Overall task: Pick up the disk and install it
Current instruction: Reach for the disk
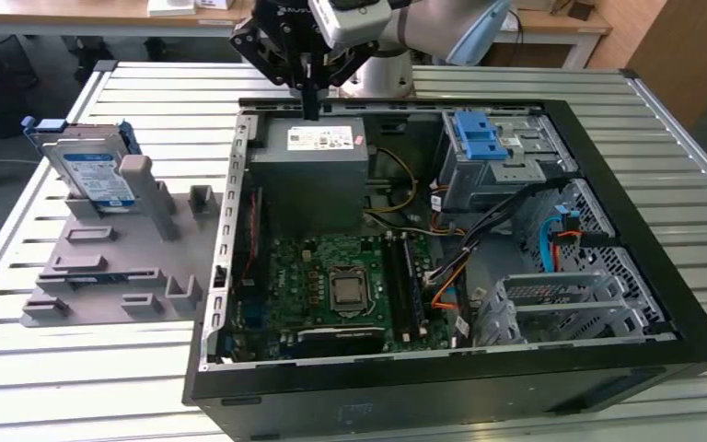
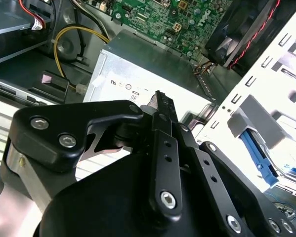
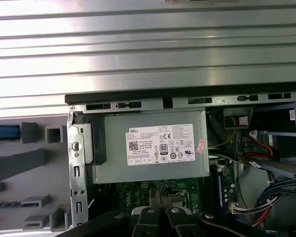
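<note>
- The disk (image 1: 93, 173), a flat silver-grey rectangular hard drive with a blue-and-white label in a blue plastic carrier, stands on edge at the far end of a grey plastic holding fixture (image 1: 108, 276). This is on the exterior view's left, outside the computer.
- Nothing touches the disk. By the look of things the pick-up is not yet done, so the whole install is left to do.
- The black two-fingered gripper (image 1: 312, 109) hangs well apart from the disk, to the exterior view's right of it, over the far edge of the case. In the second wrist view its fingers (image 2: 163, 123) sit pressed together with nothing between them.
- Just beneath the gripper lies the grey metal power supply box (image 1: 310, 166) with a white label.
- The open black tower computer case (image 1: 452, 391) lies on its side on the slatted metal table (image 1: 34, 387), with the green motherboard (image 1: 341, 276) in its middle.
- The blue-latched metal drive cage (image 1: 492, 147) sits at the far right of the case. A bundle of black, orange and blue cables (image 1: 538, 230) hangs just beside it and would likely crowd an approach.
- The case's left wall stands between the fixture and the interior.
</note>
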